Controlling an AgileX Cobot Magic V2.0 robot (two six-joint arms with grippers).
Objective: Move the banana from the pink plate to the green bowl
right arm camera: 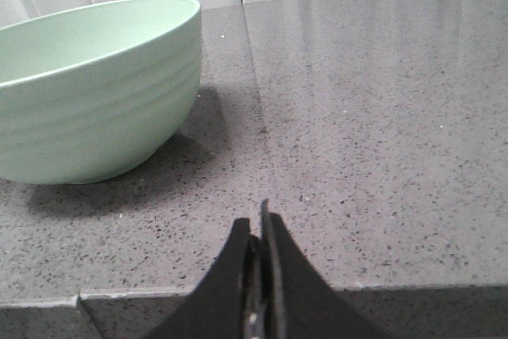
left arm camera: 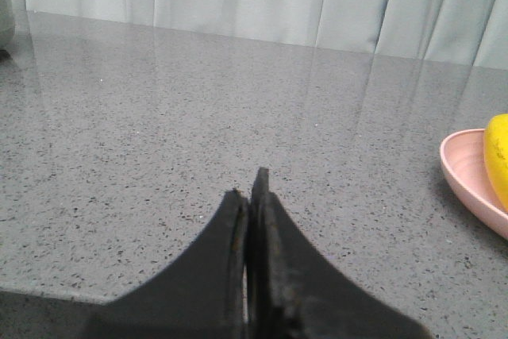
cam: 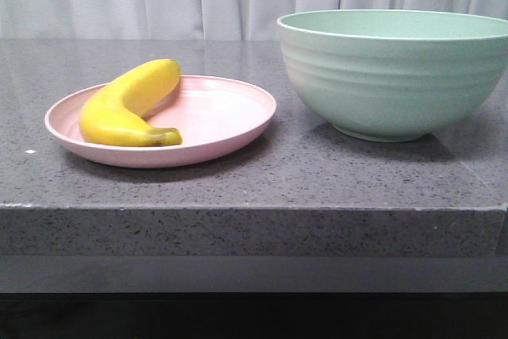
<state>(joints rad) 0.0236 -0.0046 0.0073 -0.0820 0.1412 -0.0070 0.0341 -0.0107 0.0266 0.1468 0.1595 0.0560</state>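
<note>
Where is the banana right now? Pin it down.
In the front view the banana lies on the left part of the pink plate, on the table's left side, with the green bowl standing apart to the right.

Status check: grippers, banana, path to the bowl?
Left gripper shut, empty; right gripper same. Banana on pink plate. Green bowl beside it, nothing between.

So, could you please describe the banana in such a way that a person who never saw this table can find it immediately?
On the grey speckled counter stand two dishes: a deep green bowl on the right and a shallow pink plate on the left. The banana lies on the left part of that plate. It is the only bright yellow, curved thing there, with a dark stem tip.
</note>
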